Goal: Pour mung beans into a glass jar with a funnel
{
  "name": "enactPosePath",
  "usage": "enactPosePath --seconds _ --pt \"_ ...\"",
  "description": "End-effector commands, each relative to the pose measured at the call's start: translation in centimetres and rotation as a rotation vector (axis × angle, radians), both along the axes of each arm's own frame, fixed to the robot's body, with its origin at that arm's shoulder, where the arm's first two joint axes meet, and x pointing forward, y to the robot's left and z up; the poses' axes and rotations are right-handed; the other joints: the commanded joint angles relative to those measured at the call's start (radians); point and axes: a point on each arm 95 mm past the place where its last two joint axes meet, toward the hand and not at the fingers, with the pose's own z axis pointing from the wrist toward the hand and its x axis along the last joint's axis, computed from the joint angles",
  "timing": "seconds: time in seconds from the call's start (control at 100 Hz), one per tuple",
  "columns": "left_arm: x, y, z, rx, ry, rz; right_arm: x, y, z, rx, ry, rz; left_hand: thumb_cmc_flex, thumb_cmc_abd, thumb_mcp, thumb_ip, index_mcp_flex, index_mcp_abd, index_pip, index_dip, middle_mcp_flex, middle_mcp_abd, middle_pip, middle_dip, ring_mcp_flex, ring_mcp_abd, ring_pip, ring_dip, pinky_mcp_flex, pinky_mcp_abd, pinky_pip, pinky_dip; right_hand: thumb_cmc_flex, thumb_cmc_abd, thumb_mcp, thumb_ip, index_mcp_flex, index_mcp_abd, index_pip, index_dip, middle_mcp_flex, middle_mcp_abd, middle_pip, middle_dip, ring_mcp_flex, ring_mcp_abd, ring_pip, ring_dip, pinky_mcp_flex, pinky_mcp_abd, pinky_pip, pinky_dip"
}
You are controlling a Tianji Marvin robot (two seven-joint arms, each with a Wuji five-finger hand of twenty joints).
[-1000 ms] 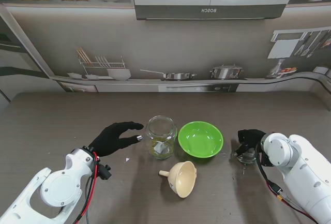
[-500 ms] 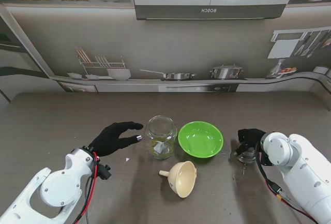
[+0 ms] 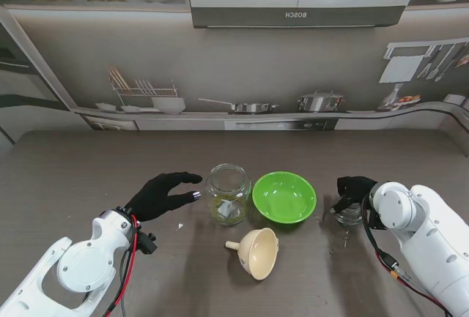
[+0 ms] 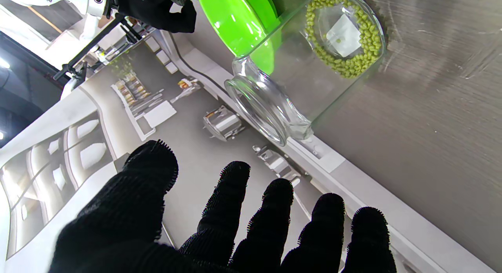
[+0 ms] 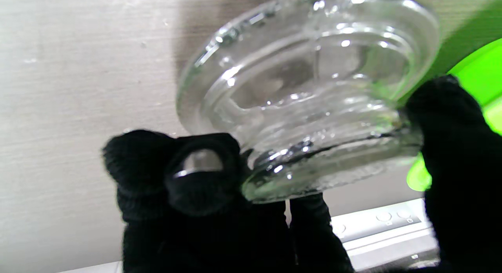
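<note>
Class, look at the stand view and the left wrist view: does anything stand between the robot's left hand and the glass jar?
Nothing visible does. The left hand hovers open just left of the glass jar, with only bare table in the gap. The funnel lies nearer to me, outside that gap.

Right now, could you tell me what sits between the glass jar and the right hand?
The green bowl sits between the glass jar and the right hand, which grips a glass lid. The stand view shows it.
</note>
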Motion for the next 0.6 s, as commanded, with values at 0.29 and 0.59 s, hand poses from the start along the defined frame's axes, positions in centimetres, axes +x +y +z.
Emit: enactPosePath --seconds 0.29,0.59 --pt "-0.1 0.1 -0.1 0.004 0.010 -0.008 0.7 1.4 3.7 0.013 -0.059 0.014 0.014 0.045 -0.019 0.036 0.013 0.003 0.000 0.004 0.001 0.001 -0.011 -0.003 0.024 0.004 -0.005 0.005 -0.013 -0.004 -0.031 0.015 0.402 0.087 0.354 0.025 0.037 0.005 0.033 -0.016 0.059 -0.078 0.044 -0.014 0.052 -0.364 0.106 0.022 0.039 -0.093 0.017 -0.008" --pt "-0.1 0.4 -0.1 0.002 -0.001 -0.005 1.3 3.8 7.5 0.060 -0.132 0.032 0.013 0.044 -0.019 0.036 0.013 0.002 0.000 0.004 0.001 0.003 -0.011 -0.003 0.025 0.005 -0.004 0.005 -0.013 -0.003 -0.031 0.015 0.405 0.088 0.353 0.027 0.039 0.009 0.033 -0.020 0.060 -0.072 0.042 -0.013 0.052 -0.362 0.107 0.023 0.040 -0.089 0.020 -0.008"
